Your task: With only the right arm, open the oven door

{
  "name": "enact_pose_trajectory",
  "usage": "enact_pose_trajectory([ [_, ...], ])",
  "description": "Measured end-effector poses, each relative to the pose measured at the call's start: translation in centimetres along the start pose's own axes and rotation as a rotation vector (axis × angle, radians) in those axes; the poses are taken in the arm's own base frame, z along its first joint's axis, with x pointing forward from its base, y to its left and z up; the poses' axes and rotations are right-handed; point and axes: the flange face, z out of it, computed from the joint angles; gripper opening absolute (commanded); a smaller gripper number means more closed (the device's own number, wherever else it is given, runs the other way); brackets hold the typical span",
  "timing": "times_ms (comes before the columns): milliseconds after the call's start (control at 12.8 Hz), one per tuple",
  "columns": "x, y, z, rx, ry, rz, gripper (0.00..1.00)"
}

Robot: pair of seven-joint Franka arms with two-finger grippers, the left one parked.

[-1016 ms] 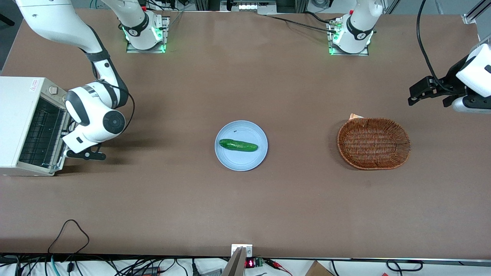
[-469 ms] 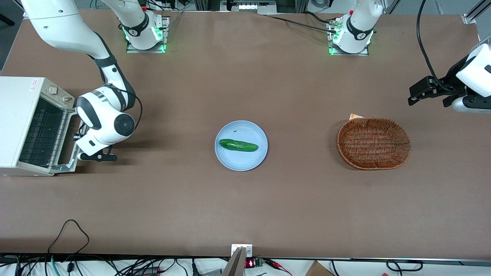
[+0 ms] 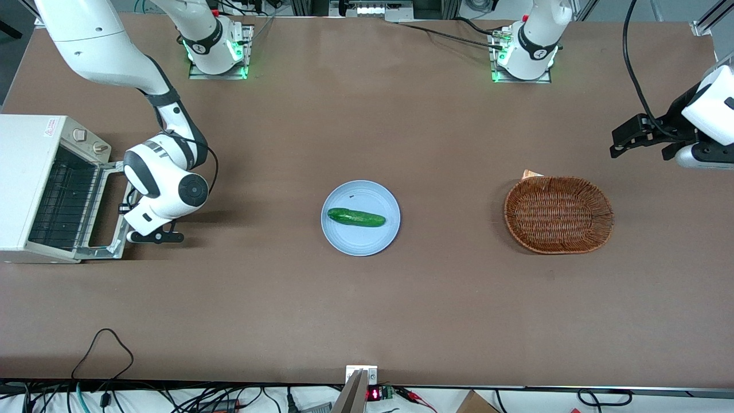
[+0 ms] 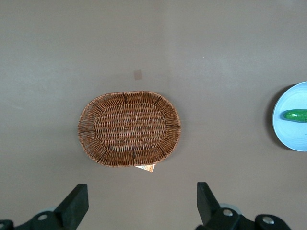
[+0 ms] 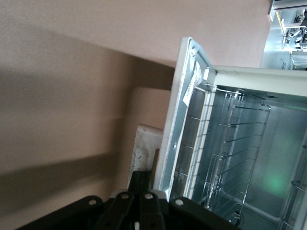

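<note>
Oven door point(image 3: 109, 209): swung down, nearly level, in front of the toaster oven point(image 3: 34, 186) at the working arm's end of the table | Gripper point(image 5: 144, 191): positioned at the door's outer edge, fingers closed on its handle point(image 5: 144, 153) | Wire rack point(image 5: 230, 158): exposed inside | Cucumber point(image 3: 356, 217): rested on blue plate point(image 3: 344, 241).

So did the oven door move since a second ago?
Yes. The oven door has swung further down and out from the toaster oven, toward the blue plate. The end effector is at its handle.
</note>
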Motion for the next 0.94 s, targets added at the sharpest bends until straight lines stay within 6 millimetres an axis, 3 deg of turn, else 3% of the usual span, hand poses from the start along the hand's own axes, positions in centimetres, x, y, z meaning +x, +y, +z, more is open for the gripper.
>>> enact_pose_trajectory([
  [938, -0.2, -2.5, 1.6, 0.007, -0.020, -0.037, 0.01],
])
